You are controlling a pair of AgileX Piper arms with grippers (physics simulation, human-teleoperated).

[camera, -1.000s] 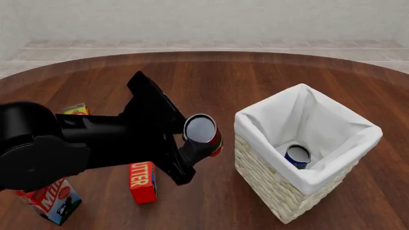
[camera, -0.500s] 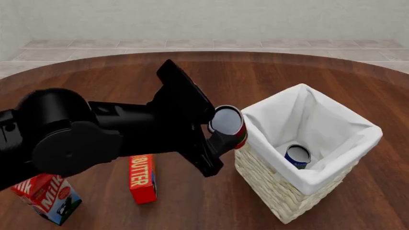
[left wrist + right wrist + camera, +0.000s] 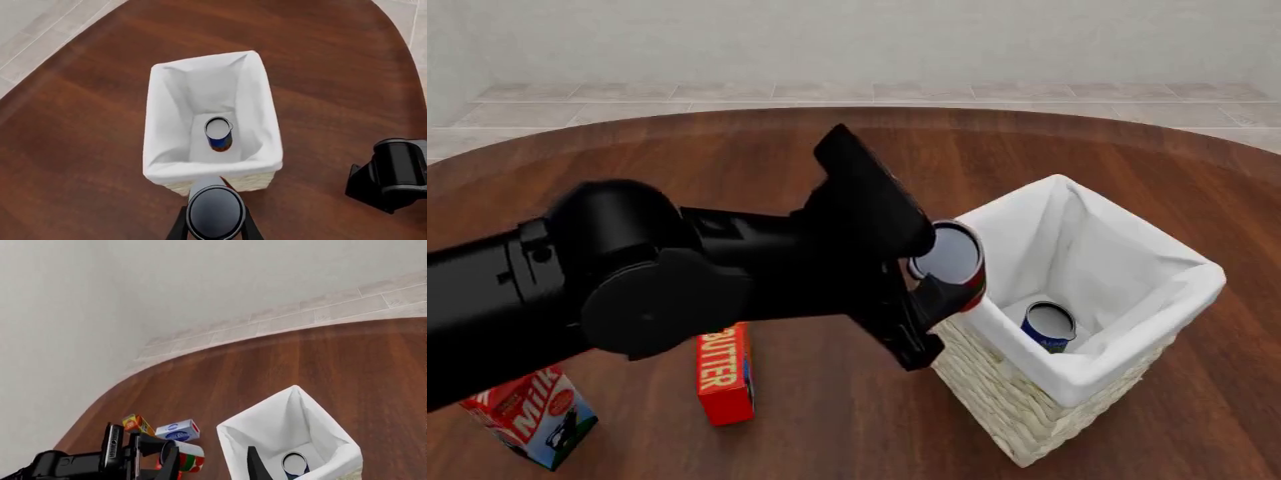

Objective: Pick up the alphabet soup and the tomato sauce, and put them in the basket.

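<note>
Front view: left gripper (image 3: 952,290) clenched on tomato sauce (image 3: 956,262) over basket (image 3: 1014,400) rim; alphabet soup (image 3: 1048,325) inside; right gripper's state can't be told.

Round, dark reddish-brown wooden table (image 3: 827,160), grain running across, pale tiled floor (image 3: 868,95) beyond its far edge. Resting on it: wicker basket (image 3: 1001,395) with white cloth lining; well left of the basket, flat-lying red butter box (image 3: 723,375); farther left of the basket, tilted milk carton (image 3: 531,415). Beyond the basket's left side, seen from the right wrist: small orange-yellow carton (image 3: 137,424) and blue-and-white carton (image 3: 177,430), lying side by side.
</note>
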